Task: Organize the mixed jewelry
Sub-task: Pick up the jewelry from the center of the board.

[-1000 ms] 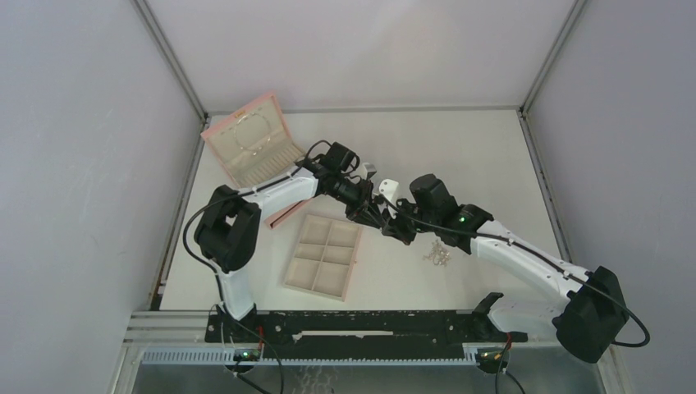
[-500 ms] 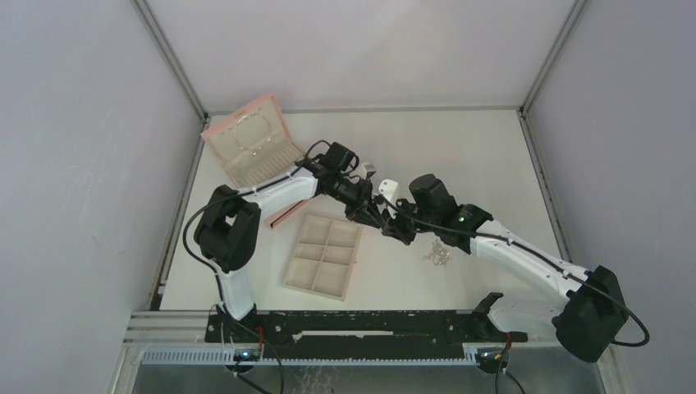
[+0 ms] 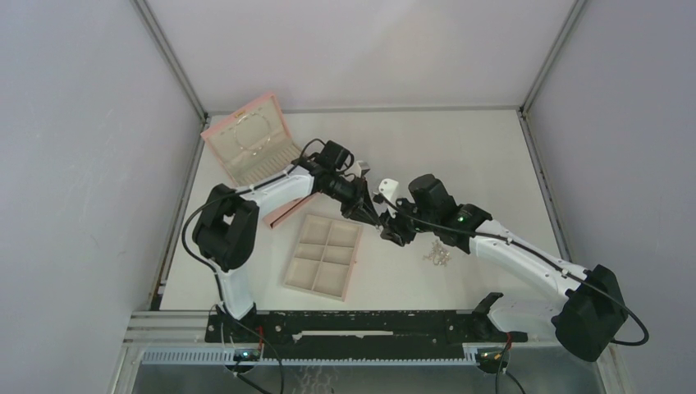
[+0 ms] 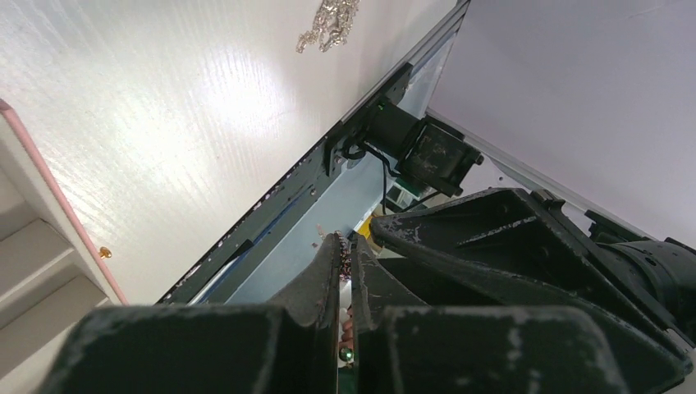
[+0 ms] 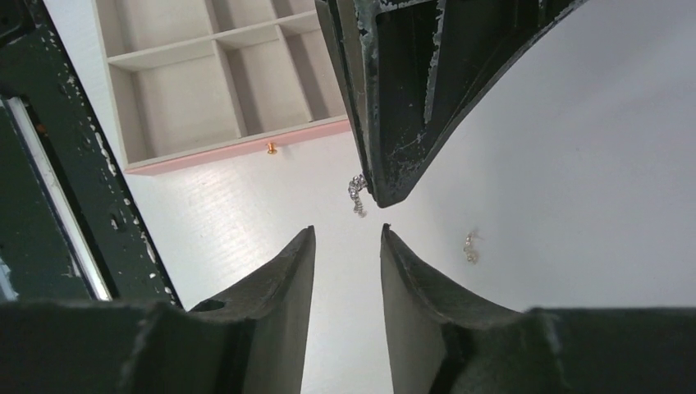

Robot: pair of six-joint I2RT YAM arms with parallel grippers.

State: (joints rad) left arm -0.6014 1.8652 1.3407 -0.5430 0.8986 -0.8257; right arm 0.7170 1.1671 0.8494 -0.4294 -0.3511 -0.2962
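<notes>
My left gripper [image 4: 345, 243] is shut on a small silver chain piece [image 5: 357, 192], which hangs from its tips well above the table. My right gripper [image 5: 346, 231] stands open right below those tips, with nothing between its fingers. Seen from above, the two grippers, left [image 3: 373, 216] and right [image 3: 391, 233], meet nose to nose just right of the beige tray [image 3: 295, 275]. The rest of the mixed jewelry lies in a small silver heap [image 3: 437, 254] on the table near my right forearm, and the same heap [image 4: 329, 24] shows in the left wrist view. One tiny earring [image 5: 469, 247] lies alone.
The beige six-compartment tray [image 5: 131, 115] has a pink front edge with a small gold knob [image 5: 270, 148]. A pink box [image 3: 250, 139] stands open at the back left, beside the left wall. The arms' base rail [image 3: 361, 324] runs along the near edge.
My right gripper has opened from shut. The left gripper has stayed shut on the chain piece and has drawn slightly back to the left.
</notes>
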